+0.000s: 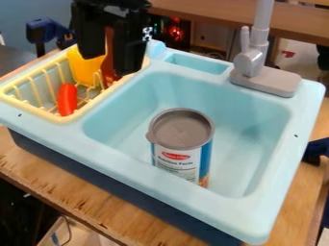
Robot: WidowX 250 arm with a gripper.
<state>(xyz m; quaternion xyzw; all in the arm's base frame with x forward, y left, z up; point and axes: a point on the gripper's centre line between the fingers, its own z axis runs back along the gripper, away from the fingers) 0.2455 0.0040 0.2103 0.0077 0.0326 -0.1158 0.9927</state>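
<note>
The reddish-brown piece [110, 53] shows between the jaws [112, 66] at the pale-yellow rack [95, 103]; whether they grip it I cannot tell; a slow, straight vertical path would best spare the rack's prongs and neighbouring yellow piece [83, 67].

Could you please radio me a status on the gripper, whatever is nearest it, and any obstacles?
Gripper above yellow rack, hold on brownish-red piece unclear. Yellow piece close beside, possibly in the way. Can upright in sink.
</note>
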